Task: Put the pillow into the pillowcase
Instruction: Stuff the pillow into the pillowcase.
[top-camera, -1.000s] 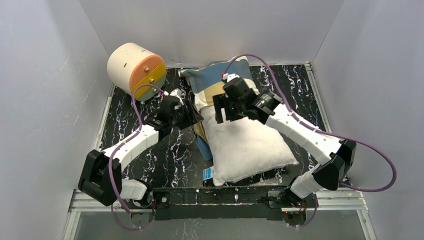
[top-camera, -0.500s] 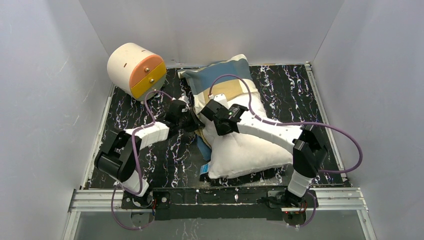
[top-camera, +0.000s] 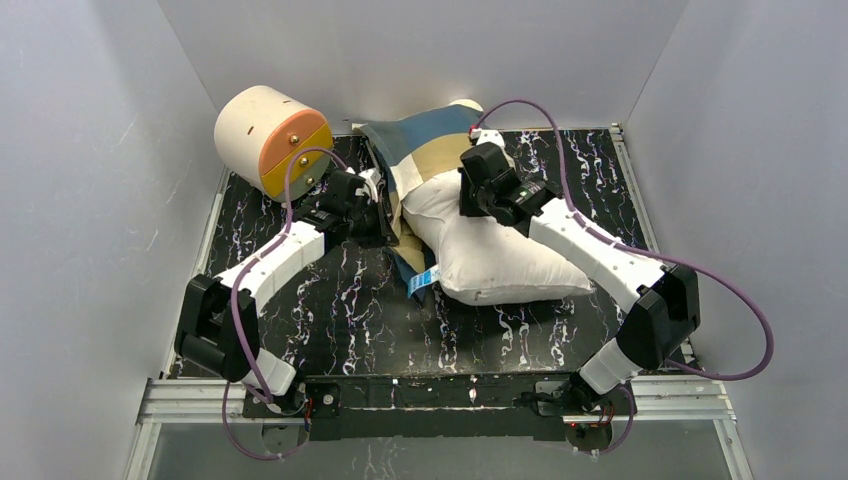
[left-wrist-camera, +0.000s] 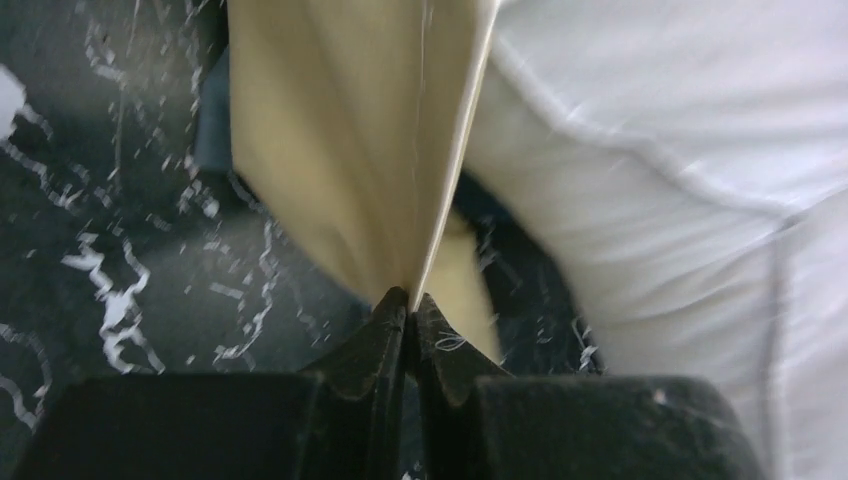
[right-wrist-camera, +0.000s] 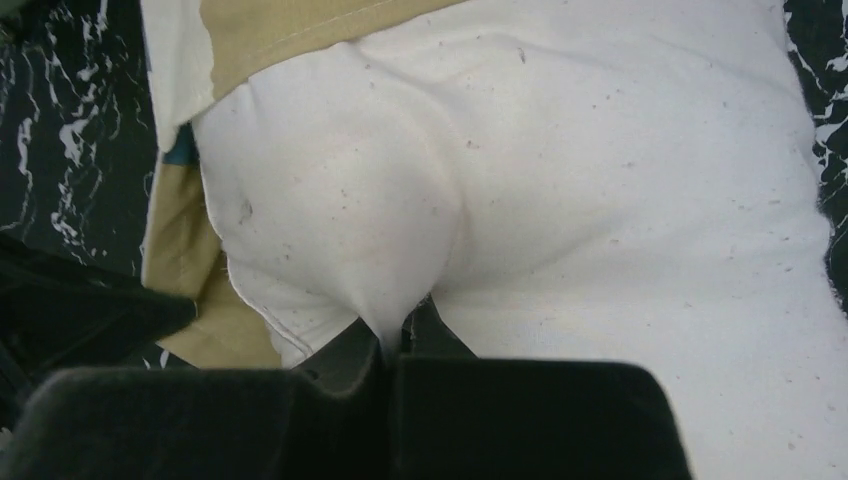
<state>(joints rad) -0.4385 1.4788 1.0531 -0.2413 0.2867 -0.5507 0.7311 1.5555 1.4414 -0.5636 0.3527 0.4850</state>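
Note:
The white pillow (top-camera: 490, 255) lies across the middle of the black marbled table, its far end inside the blue, tan and cream pillowcase (top-camera: 425, 150). My left gripper (top-camera: 385, 215) is shut on the tan edge of the pillowcase (left-wrist-camera: 350, 150) at the pillow's left side; its jaws pinch the fabric (left-wrist-camera: 410, 300). Over the pillow's far end my right gripper (top-camera: 468, 200) is shut on a pinched fold of the pillow (right-wrist-camera: 400, 200), the cloth drawn tight between its jaws (right-wrist-camera: 395, 335). The tan hem of the pillowcase (right-wrist-camera: 290, 30) crosses just above that fold.
A cream cylinder with an orange and yellow face (top-camera: 272, 140) stands at the back left corner. Grey walls close in the table on three sides. A small blue label (top-camera: 422, 282) sticks out at the pillow's near left. Bare table (top-camera: 340, 310) lies near the left arm.
Both grippers have closed, the left on the pillowcase edge, the right on the pillow. The right arm and the pillow have shifted towards the back wall, and the pillowcase top has bunched up.

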